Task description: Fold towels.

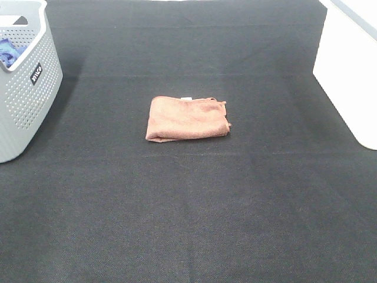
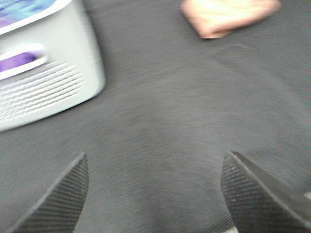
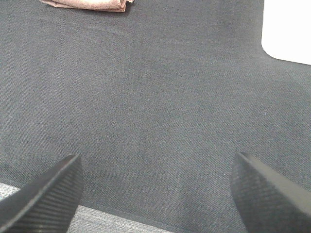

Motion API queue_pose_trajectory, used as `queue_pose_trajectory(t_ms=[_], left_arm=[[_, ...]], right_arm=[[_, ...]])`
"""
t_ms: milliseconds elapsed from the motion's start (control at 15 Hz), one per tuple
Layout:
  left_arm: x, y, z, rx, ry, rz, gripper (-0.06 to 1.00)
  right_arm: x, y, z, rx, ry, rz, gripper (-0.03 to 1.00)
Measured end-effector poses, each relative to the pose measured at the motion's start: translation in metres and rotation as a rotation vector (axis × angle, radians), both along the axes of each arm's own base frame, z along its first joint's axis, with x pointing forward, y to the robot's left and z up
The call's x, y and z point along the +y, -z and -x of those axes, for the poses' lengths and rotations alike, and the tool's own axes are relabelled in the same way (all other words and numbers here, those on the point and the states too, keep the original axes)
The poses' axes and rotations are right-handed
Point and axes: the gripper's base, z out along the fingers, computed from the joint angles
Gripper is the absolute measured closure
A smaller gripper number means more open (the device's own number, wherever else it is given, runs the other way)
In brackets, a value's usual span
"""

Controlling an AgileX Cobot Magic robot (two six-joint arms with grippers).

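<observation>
A reddish-brown towel (image 1: 187,118) lies folded into a small rectangle at the middle of the dark mat (image 1: 188,212), with a small white tag at its far edge. Neither arm shows in the exterior high view. In the left wrist view my left gripper (image 2: 154,194) is open and empty above bare mat, and the towel (image 2: 228,15) shows blurred well ahead of it. In the right wrist view my right gripper (image 3: 156,191) is open and empty near the mat's front edge, and a corner of the towel (image 3: 87,4) shows far ahead of it.
A grey perforated laundry basket (image 1: 29,88) with blue cloth inside stands at the far left; it also shows in the left wrist view (image 2: 43,77). A white bin (image 1: 350,71) stands at the far right; it also shows in the right wrist view (image 3: 289,29).
</observation>
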Motion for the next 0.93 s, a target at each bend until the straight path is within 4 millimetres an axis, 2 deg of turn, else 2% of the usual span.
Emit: queue_pose_trajectory(t_ms=[200, 400, 933], left_arm=[[0.000, 0.000, 0.007, -0.051, -0.094, 0.003, 0.22], [0.000, 0.000, 0.010, -0.071, -0.100, 0.004, 0.22], [0.000, 0.000, 0.010, -0.071, -0.100, 0.004, 0.22]], right_arm=[[0.000, 0.000, 0.000, 0.000, 0.017, -0.003, 0.19], [-0.002, 0.000, 0.001, -0.010, 0.101, -0.006, 0.19], [-0.002, -0.002, 0.029, -0.193, 0.112, -0.020, 0.19]])
